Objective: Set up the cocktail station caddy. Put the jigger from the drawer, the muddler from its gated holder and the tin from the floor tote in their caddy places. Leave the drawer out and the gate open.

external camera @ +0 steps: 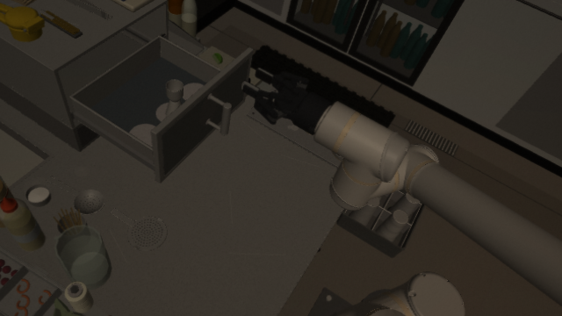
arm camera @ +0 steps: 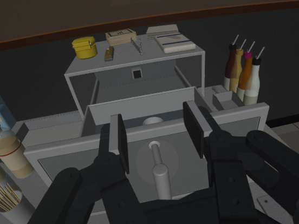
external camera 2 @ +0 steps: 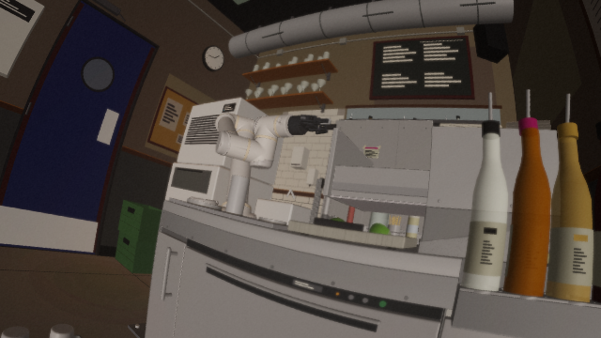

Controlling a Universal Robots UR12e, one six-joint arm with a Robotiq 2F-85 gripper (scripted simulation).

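Note:
The jigger stands upright inside the pulled-out drawer, beside pale round discs on the drawer floor. The drawer's bar handle sticks out from its front panel. My gripper is open and empty, raised above and just right of the drawer front, level with its top edge. Through the wrist camera the handle lies between and below my fingers, and the jigger's rim shows just over the drawer front. The caddy and muddler holder are hidden behind my arm or out of view.
The divided tote sits on the floor under my elbow, past the counter's right edge. A glass, strainer, toothpick cup and bottle crowd the counter's left end. A black ridged mat runs behind the gripper.

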